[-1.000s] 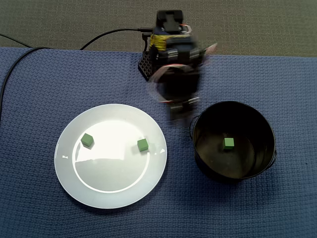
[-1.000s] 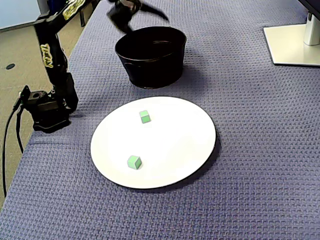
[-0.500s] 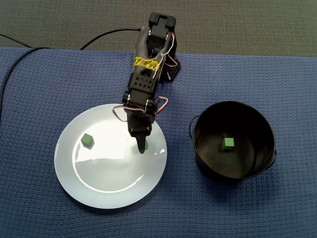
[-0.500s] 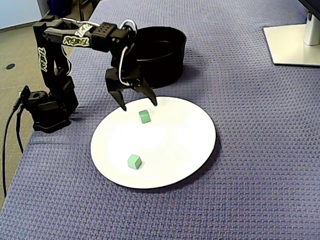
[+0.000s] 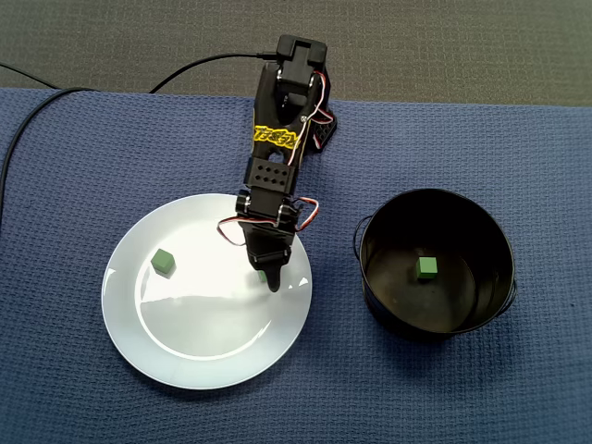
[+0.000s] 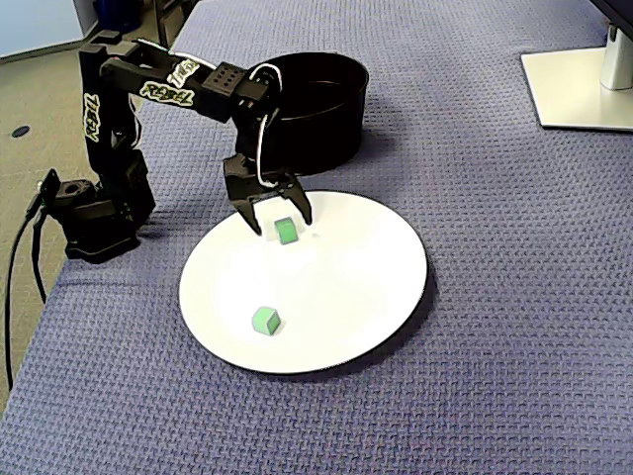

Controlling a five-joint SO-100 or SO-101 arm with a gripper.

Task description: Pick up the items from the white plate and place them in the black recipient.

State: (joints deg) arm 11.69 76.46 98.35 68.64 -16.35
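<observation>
Down low over the far part of the white plate [image 6: 396, 287], the gripper [image 6: 281, 224] hangs with its jaws spread apart and pointing at the plate, holding nothing. In the fixed view from the side, one green cube [image 6: 287, 232] sits between the two fingertips, one tip to its left and one to its right. A thin gap shows on each side, so neither finger seems to touch it. The cube rests flat on the plate. Being a cube, it has no long side; one of its flat sides faces the camera. In the fixed view from above, the gripper covers most of this cube, and only a green sliver shows beside the fingers.

A second cube [image 6: 265, 320] lies on the near part of the plate in the side view, well apart from the gripper. From above it is on the left part of the plate [image 5: 163, 263]. A third cube [image 5: 426, 267] lies on the bottom of the black bucket [image 5: 490, 305], which stands just right of the plate in that view. The arm [image 6: 178, 84] reaches in from its base at the left of the side view. Everything stands on a blue cloth [image 6: 514, 346].
</observation>
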